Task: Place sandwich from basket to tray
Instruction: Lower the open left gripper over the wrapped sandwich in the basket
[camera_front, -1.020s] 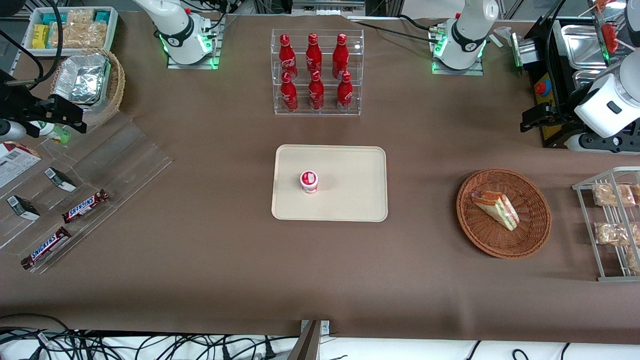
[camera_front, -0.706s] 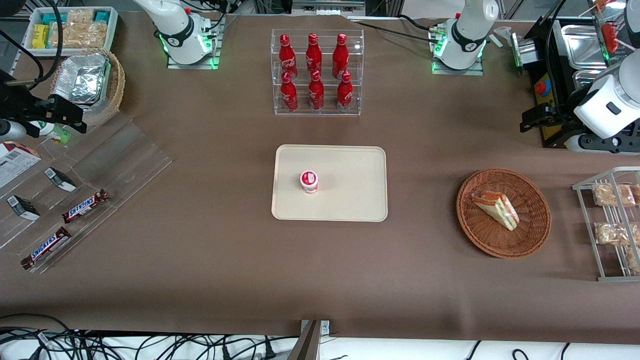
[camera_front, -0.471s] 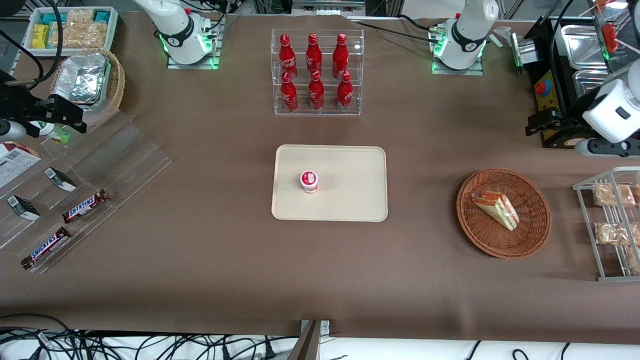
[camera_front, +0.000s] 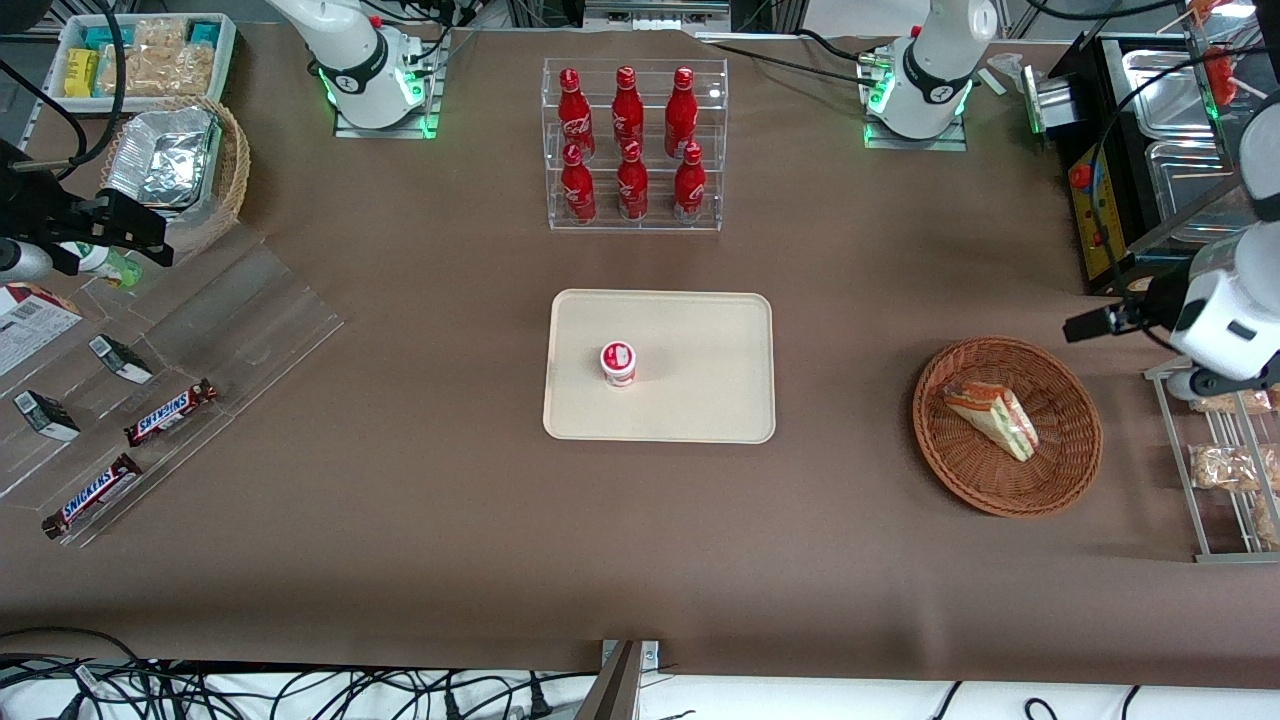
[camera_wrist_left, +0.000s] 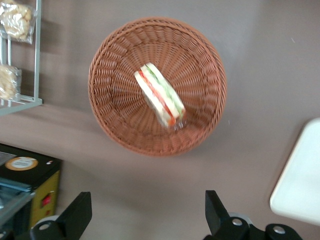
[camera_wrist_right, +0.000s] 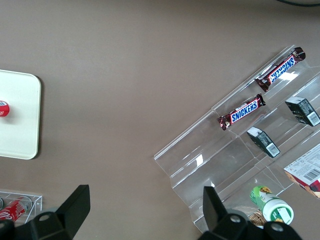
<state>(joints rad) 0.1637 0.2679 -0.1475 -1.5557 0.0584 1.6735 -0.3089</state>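
The sandwich (camera_front: 992, 419) lies in the middle of the basket (camera_front: 1007, 491), toward the working arm's end of the table, resting on one broad face with its layered cut edge turned up so the red and green filling shows; in the left wrist view the same wedge (camera_wrist_left: 160, 101) sits slantwise on the woven floor of the basket (camera_wrist_left: 120, 135), touching no wall. The tray (camera_front: 700, 405) sits mid-table, well apart from the basket, and already carries a small red-and-white cup (camera_front: 618, 363), with bare surface beside it. The gripper (camera_wrist_left: 147, 220) hangs above the table just off the basket's rim, not yet over the sandwich, its two fingers spread wide with nothing between them. Judging by its look, the sandwich is light and soft: the bread will squash under a hard pinch, and the clear wrap is likely slick and may crinkle or slide. The safest hold seems to be across the two bread faces near the thick middle of the wedge, fingers aligned with its long edge, closing gently. Gripping the thin tip or the loose film alone risks a slip.
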